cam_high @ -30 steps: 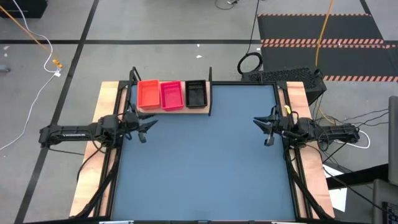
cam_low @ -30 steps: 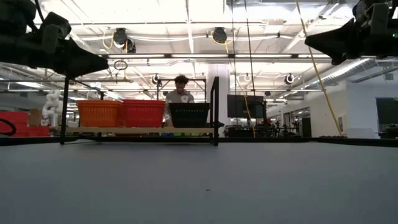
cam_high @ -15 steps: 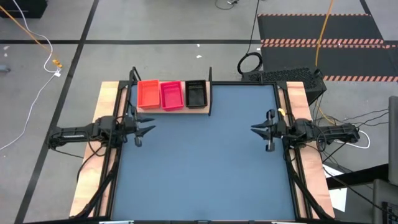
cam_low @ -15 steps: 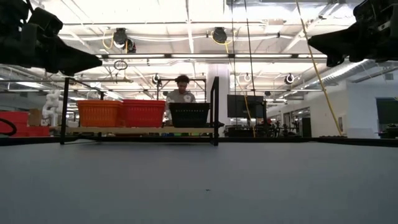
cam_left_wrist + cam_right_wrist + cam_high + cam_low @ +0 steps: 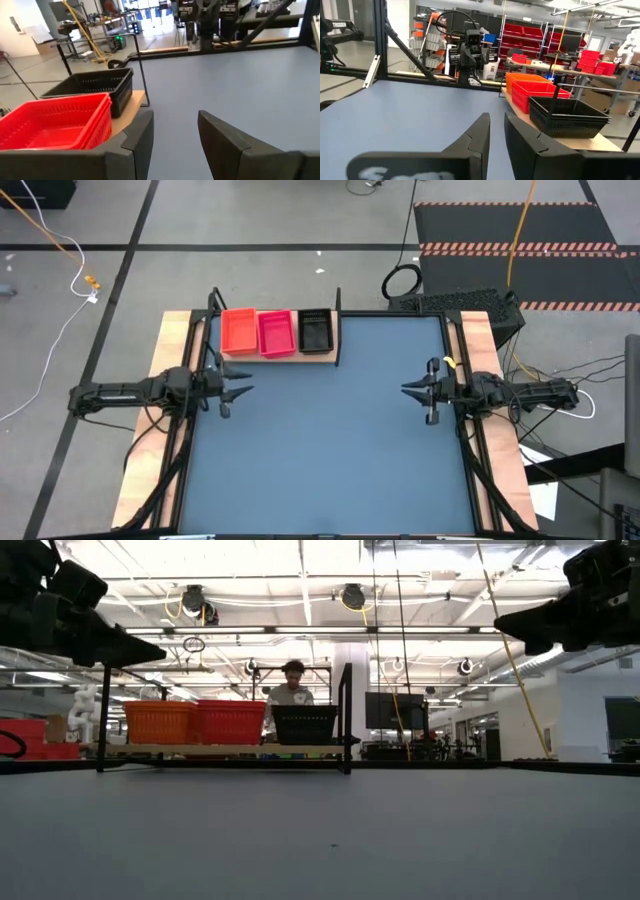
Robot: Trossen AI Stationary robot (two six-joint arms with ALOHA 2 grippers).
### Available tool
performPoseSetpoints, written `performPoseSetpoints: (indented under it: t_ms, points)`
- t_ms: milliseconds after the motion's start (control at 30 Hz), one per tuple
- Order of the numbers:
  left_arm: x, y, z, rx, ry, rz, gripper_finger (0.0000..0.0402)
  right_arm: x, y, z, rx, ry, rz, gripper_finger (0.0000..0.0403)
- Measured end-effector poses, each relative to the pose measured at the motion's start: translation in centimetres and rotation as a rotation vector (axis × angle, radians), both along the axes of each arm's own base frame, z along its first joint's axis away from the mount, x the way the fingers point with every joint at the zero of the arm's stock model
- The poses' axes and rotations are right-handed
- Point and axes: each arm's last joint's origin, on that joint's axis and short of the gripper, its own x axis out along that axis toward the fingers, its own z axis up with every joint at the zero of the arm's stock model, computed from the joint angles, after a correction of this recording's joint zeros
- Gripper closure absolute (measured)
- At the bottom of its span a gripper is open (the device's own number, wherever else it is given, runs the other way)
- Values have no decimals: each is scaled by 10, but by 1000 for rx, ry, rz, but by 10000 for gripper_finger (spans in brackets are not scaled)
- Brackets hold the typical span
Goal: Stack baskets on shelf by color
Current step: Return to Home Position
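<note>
The pale wooden shelf [image 5: 322, 356] stands at the table's far left. On it, side by side, sit an orange-red basket stack [image 5: 238, 331], a pink-magenta stack [image 5: 275, 333] and a black stack [image 5: 315, 332]; they also show in the low view [image 5: 230, 721]. My left gripper [image 5: 238, 392] hovers open and empty above the table's left side, nearer than the shelf. My right gripper [image 5: 412, 389] hovers empty above the right side, its fingers a narrow gap apart. The right wrist view shows the black stack [image 5: 567, 117] nearest, the others beyond.
The shelf's thin black uprights [image 5: 346, 718] rise at its corners. Wooden side rails [image 5: 170, 345] run along both table edges. A person [image 5: 290, 690] stands in the room beyond the shelf. The blue-grey table top [image 5: 330, 450] stretches between the arms.
Both grippers have gone a little toward the table's near edge, still empty and above the table. The baskets and shelf have stayed where they were.
</note>
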Motion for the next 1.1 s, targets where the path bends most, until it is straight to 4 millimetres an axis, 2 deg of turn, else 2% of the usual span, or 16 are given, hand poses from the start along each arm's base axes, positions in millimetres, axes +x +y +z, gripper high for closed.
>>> performPoseSetpoints:
  t_ms: [267,1100]
  points:
    - [0,2,1,54,-2,79,245,-1,0,6,-7,-66,-3,353]
    - [0,2,1,41,-10,81,245,0,0,6,-7,-65,0,353]
